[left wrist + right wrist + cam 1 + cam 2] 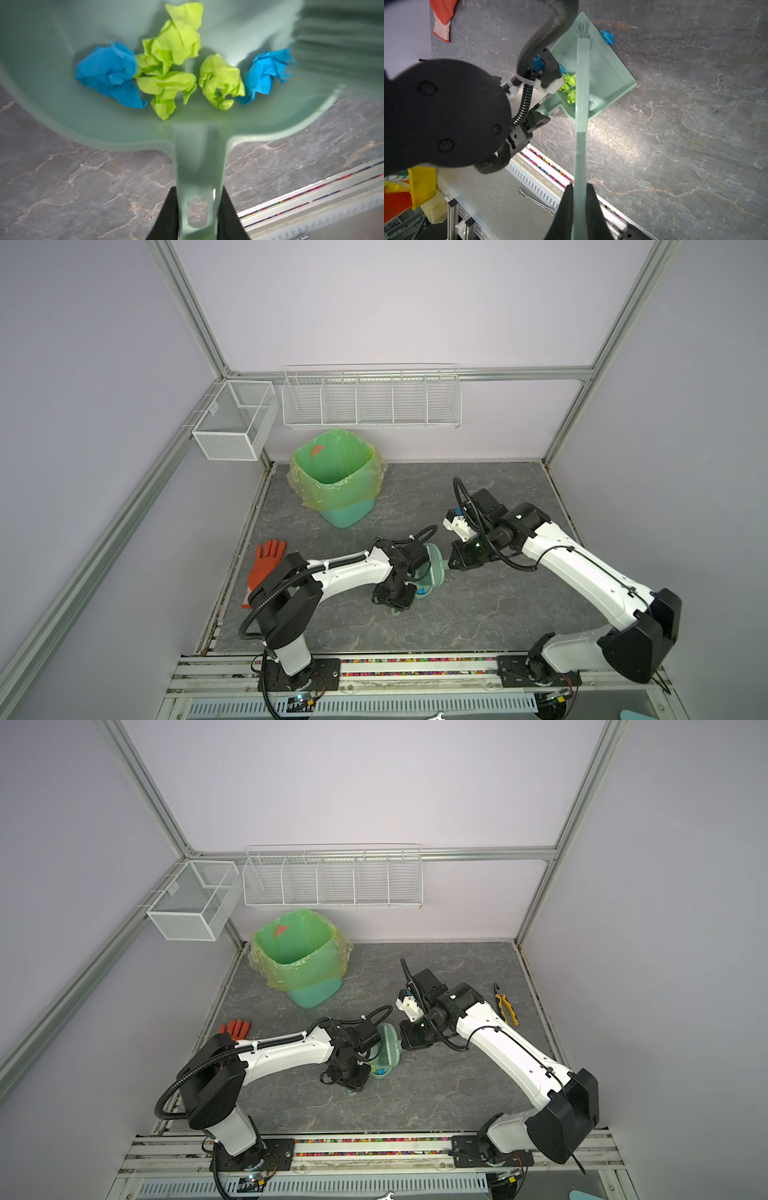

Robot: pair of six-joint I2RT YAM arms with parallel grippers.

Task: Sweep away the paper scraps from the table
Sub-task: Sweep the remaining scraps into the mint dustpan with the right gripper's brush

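My left gripper (197, 189) is shut on the handle of a mint-green dustpan (62, 108), which rests on the table (478, 605). Several crumpled paper scraps (176, 41), bright blue and lime green, lie inside the pan against its back wall. One blue scrap (607, 37) sits on the table just outside the pan's edge. My right gripper (579, 186) is shut on the handle of a matching brush (582, 83), whose head lies over the dustpan (610, 76). In both top views the two grippers (399, 595) (453, 562) meet mid-table at the pan (384, 1071).
A green-lined bin (336, 472) stands at the back left of the table. An orange-red glove (266, 568) lies at the left edge. Yellow-handled pliers (506, 1006) lie at the right. Two wire baskets (370, 400) (235, 420) hang on the frame behind.
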